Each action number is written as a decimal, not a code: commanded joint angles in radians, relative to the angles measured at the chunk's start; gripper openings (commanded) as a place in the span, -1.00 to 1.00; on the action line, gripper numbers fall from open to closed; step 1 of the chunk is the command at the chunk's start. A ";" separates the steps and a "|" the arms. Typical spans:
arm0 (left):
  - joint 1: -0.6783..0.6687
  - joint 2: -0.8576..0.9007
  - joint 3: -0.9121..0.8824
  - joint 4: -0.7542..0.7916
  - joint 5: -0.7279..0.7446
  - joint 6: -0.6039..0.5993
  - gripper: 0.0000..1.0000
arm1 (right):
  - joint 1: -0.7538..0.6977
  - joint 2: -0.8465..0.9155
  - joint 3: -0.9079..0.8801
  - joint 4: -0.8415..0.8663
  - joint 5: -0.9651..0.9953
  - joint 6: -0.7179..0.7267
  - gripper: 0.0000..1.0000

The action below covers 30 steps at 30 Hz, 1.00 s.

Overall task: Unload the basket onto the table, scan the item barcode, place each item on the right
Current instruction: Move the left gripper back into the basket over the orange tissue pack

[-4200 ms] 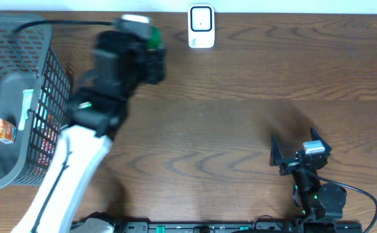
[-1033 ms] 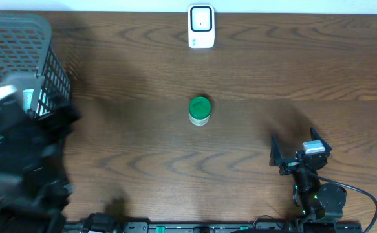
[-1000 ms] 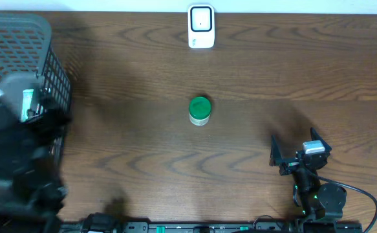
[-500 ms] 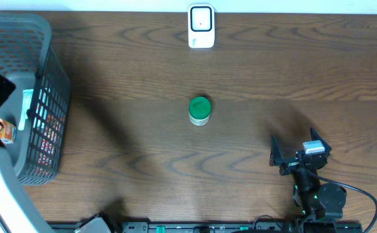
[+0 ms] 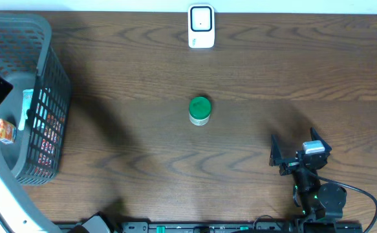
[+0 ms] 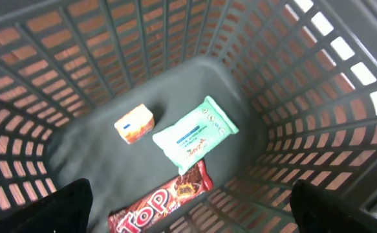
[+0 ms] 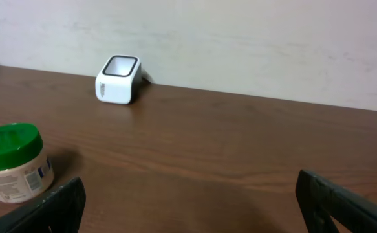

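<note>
— Left gripper (image 6: 189,197) hangs over the basket (image 6: 285,84), jaws wide apart and holding nothing. Which item is it after?

— I cannot tell. Three lie on the basket floor: a small orange box (image 6: 134,123), a pale green wipes packet (image 6: 194,134) just beside it, and a red chocolate bar (image 6: 156,210) whose end touches the packet. No barcode shows on any of them from this view.

— What worries you most?

— The packet and the bar touch and may overlap. Closing on one could drag the other up and drop it. Both lie flat, so the fingers might skid over the wrapper instead of pinching it. The box looks like the easier hold, but it is small and could slide toward the basket wall.

— And the mesh?

— With the jaws this wide, a finger could snag the basket wall on the way down or out and tip the basket.

— Outside the basket?

— A green-lidded jar (image 5: 200,111) stands upright on the table (image 5: 253,71), well apart from the basket. The white scanner (image 5: 201,27) sits beyond it at the far edge. A low sweep out of the basket could knock the jar over. If the code ends up facing away from the scanner, it probably won't read.

— And the right gripper (image 5: 296,150)?

— It sits farthest from the basket, fingers spread and empty. I doubt it gets in the way.
</note>
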 commanded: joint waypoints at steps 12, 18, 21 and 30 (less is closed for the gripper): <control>0.046 0.291 0.019 -0.076 -0.210 -0.359 0.96 | 0.010 -0.003 -0.002 -0.004 -0.002 0.012 0.99; 0.099 0.393 0.018 -0.107 -0.230 -0.453 0.96 | 0.010 -0.003 -0.002 -0.004 -0.002 0.012 0.98; 0.120 0.432 0.018 -0.100 -0.230 -0.467 0.96 | 0.010 -0.003 -0.002 -0.004 -0.002 0.012 0.98; 0.136 0.541 0.017 -0.036 -0.202 -0.467 0.96 | 0.010 -0.003 -0.002 -0.004 -0.002 0.012 0.99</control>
